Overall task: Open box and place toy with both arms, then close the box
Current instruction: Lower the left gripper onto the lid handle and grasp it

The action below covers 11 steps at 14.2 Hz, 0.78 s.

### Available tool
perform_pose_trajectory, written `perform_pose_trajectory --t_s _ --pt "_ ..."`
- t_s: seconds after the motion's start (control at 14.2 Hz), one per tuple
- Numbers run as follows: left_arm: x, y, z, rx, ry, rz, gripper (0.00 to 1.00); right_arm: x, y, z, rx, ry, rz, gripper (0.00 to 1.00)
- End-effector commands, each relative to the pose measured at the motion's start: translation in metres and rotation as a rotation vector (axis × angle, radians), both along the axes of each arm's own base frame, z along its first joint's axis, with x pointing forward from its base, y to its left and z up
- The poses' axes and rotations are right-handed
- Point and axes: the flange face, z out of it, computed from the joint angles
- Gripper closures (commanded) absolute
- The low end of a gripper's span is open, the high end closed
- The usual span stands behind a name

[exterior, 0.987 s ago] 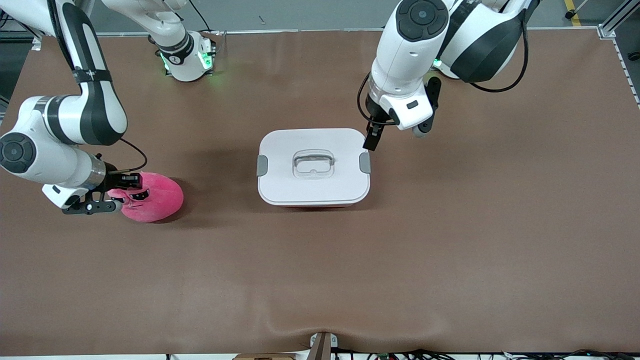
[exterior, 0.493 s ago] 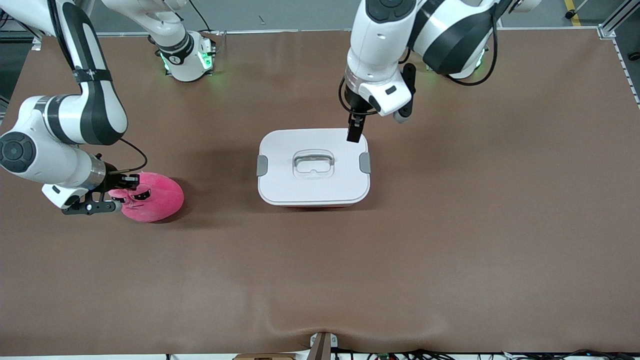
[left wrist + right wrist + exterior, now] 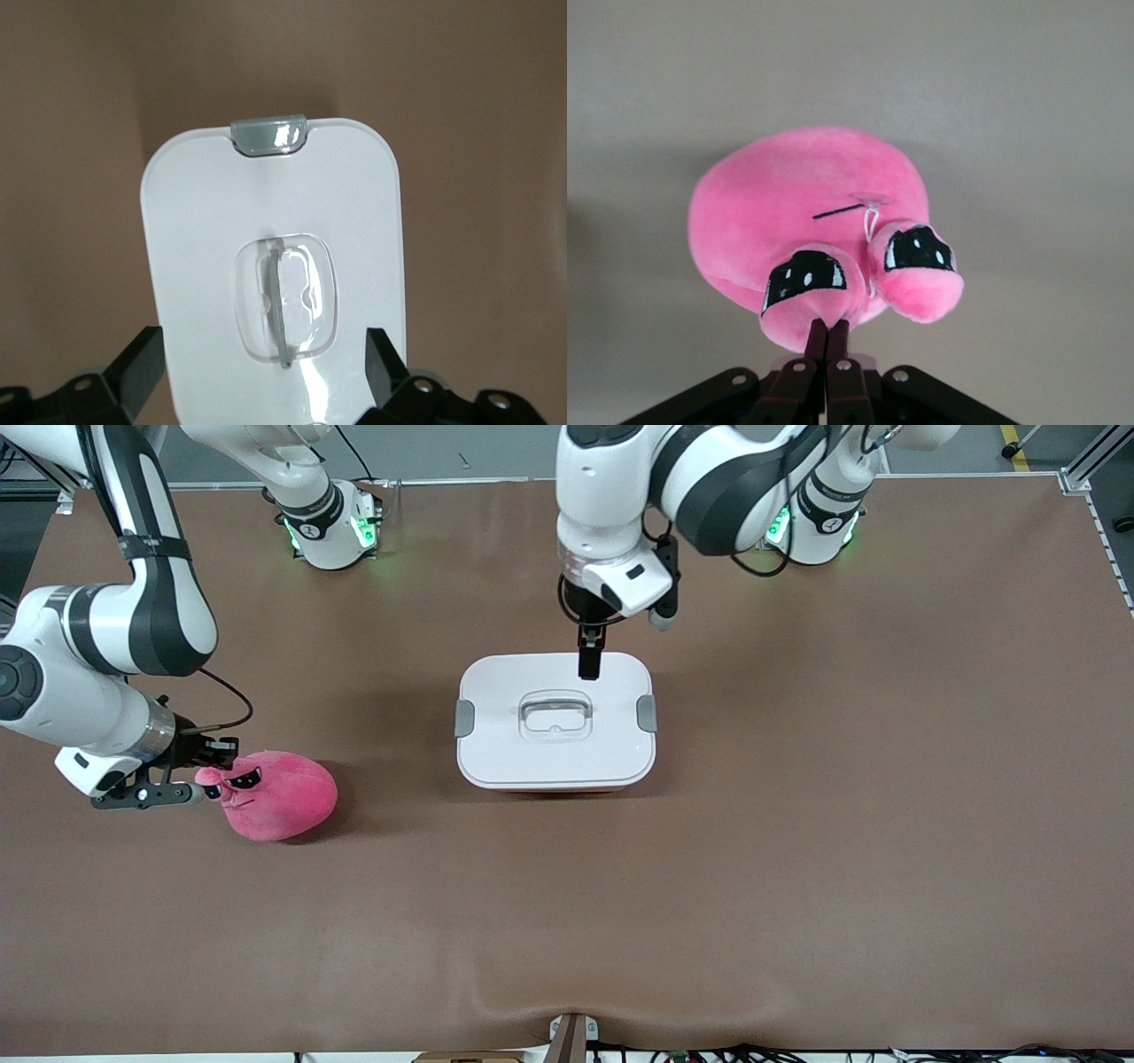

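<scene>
The box (image 3: 555,753) stands mid-table with its white lid (image 3: 266,204) shut, a grey clip (image 3: 268,136) at each end and a clear recessed handle (image 3: 285,301) in the middle. My left gripper (image 3: 588,659) hangs open high over the lid's edge nearest the robot bases. Its fingers (image 3: 142,372) are well clear of the lid. The toy (image 3: 282,797), a bright pink plush with droopy eyes, is toward the right arm's end of the table. My right gripper (image 3: 213,769) is shut on a pinch of plush beside one eye (image 3: 806,276), and the toy (image 3: 806,204) tilts face-up from it.
The brown mat (image 3: 797,824) covers the whole table, with a small wrinkle at its edge nearest the front camera. Both arm bases (image 3: 332,531) stand along the table's edge farthest from the front camera. Cables run along the edge nearest it.
My left gripper swung from beside the box's clip at the left arm's end to over the lid's edge. My right gripper closed on the toy and tugged it up, turning its face upward.
</scene>
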Motion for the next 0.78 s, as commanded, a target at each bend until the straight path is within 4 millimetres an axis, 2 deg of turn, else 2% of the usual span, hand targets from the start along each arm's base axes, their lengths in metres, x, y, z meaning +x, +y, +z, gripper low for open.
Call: perform_pose_trajectory --t_s 0.0,0.21,0.28,0.35,0.42,0.7 --pt "-0.016 -0.035 -0.035 0.035 -0.057 0.014 0.00 -0.002 0.002 0.033 -0.001 -0.046 0.042 1.00" --pt "-0.018 -0.043 -0.045 0.045 -0.070 0.030 0.00 -0.005 0.008 0.050 -0.001 -0.047 0.047 1.00" --pt "-0.016 -0.045 -0.057 0.049 -0.057 0.033 0.00 -0.004 0.008 0.055 -0.001 -0.043 0.047 1.00" --pt "-0.010 -0.050 -0.069 0.041 -0.042 0.039 0.00 -0.004 0.008 0.055 -0.001 -0.039 0.045 1.00" --pt "-0.014 -0.059 -0.076 0.036 -0.033 0.052 0.00 -0.004 0.012 0.057 -0.001 -0.042 0.048 1.00" --pt "-0.017 -0.064 -0.099 0.050 -0.011 0.091 0.00 -0.003 0.013 0.058 0.006 -0.047 0.083 1.00"
